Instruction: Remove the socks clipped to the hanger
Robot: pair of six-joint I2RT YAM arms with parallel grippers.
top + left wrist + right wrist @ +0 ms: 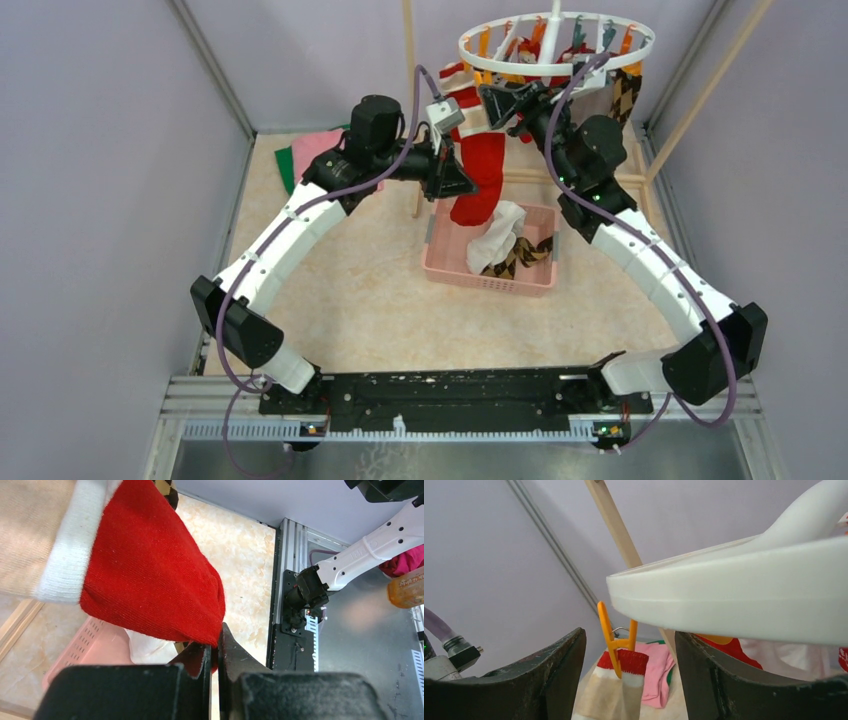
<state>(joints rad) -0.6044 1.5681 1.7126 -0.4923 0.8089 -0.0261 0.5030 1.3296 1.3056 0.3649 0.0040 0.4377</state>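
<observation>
Hanger [556, 40]: white ring with spokes, hung at the far side of the table [350, 290] beside a light wooden rack [410, 60]; orange and teal clips round its rim, several carrying socks, among them a brown argyle sock [625, 95] at the right edge. Red-toed sock [150, 580]: beige body, white band, red toe, hanging down from the ring's near-left side above the pink basket [440, 265]. Left tool [214, 662]: closed, pinching the tip of the red toe between its fingers. Right tool [629, 632]: raised just under the ring's rim, jaws spread wide and holding nothing, one finger to either side of an orange clip [616, 630] but apart from it; that clip grips a red cuff with a white band and beige cloth below. Basket contents: one white sock [500, 235], one brown argyle sock [520, 258], lying loose. Folded pink cloth [315, 148] and green cloth [285, 165]: far-left corner of the table, well apart from the basket.
</observation>
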